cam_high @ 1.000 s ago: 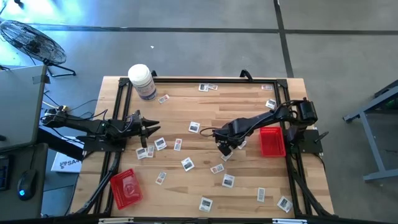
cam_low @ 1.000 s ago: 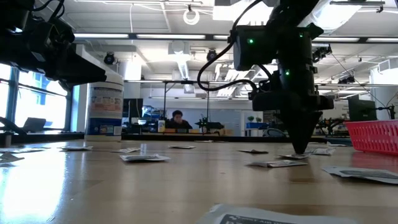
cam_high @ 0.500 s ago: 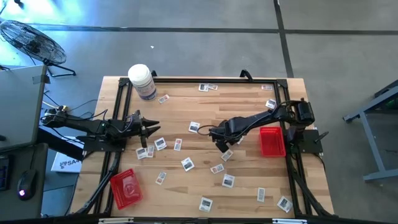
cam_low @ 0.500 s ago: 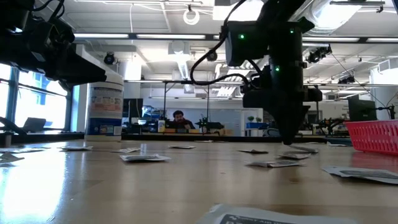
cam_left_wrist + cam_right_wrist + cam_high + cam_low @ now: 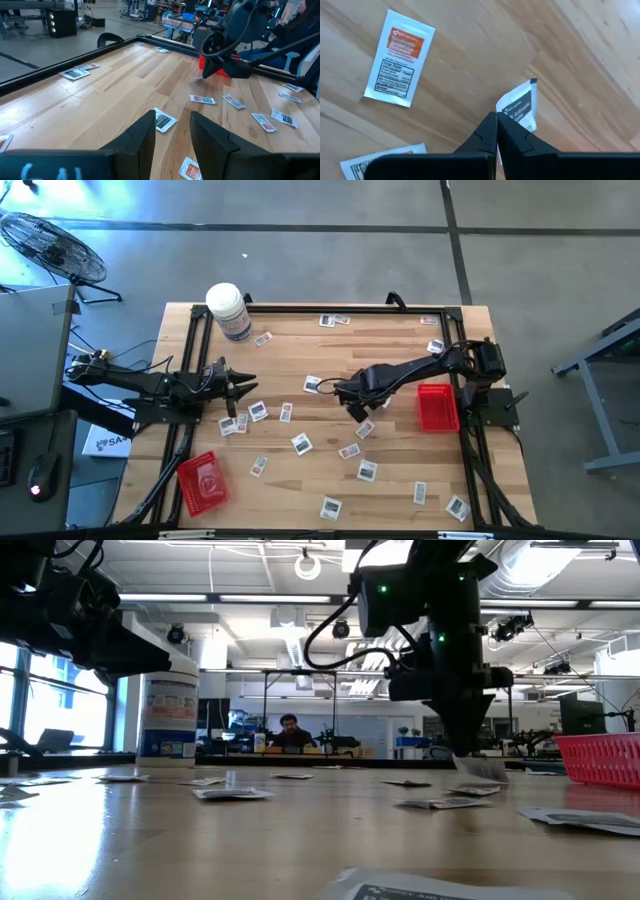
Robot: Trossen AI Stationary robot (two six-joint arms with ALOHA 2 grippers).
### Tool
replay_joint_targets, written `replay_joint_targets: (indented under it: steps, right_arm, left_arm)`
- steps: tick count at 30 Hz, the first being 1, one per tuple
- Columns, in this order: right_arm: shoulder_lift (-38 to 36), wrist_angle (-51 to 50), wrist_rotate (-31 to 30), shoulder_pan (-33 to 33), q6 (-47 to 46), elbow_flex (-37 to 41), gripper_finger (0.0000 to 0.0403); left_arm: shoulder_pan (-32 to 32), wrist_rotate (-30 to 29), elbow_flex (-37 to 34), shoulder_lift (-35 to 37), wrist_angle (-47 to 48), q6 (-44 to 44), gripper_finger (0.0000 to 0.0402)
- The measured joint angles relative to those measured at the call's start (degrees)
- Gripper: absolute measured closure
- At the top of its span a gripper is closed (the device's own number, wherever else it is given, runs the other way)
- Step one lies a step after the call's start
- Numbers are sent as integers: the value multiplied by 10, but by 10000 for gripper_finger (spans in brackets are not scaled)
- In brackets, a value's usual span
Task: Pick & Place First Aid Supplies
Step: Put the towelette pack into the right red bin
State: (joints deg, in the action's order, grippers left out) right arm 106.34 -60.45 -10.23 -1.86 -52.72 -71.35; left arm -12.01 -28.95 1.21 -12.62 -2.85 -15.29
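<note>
One packet (image 5: 521,104) in right pincer (image 5: 496,120)

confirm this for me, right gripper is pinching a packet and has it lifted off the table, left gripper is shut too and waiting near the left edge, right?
Not quite: the left gripper is open, not shut; the left wrist view shows a clear gap between its fingers. The rest holds: the right gripper is shut on a packet, lifted off the table in the low view, and the left arm waits near the left edge.
</note>
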Motion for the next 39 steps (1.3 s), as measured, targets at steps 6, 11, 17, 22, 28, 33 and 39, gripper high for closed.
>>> replay_joint_targets:
  steps: [6,11,17,22,28,33,39]
  right_arm:
    - [-1,-50,2,-2,-4,-28,402]
    - [-1,-83,1,-2,-10,-46,402]
    - [-1,-93,6,-2,-11,-48,402]
    - [-9,-127,16,-5,-16,-48,403]
    - [-60,-192,13,-23,-59,-48,403]
    - [-120,-254,13,-43,-114,-48,403]
    - [-190,-292,19,-68,-183,-35,403]
  left_arm:
    - [0,0,0,0,0,0,283]
    - [0,0,0,0,0,0,283]
    - [0,0,0,0,0,0,283]
    - [0,0,0,0,0,0,283]
    - [0,0,0,0,0,0,283]
    - [0,0,0,0,0,0,283]
    - [0,0,0,0,0,0,283]
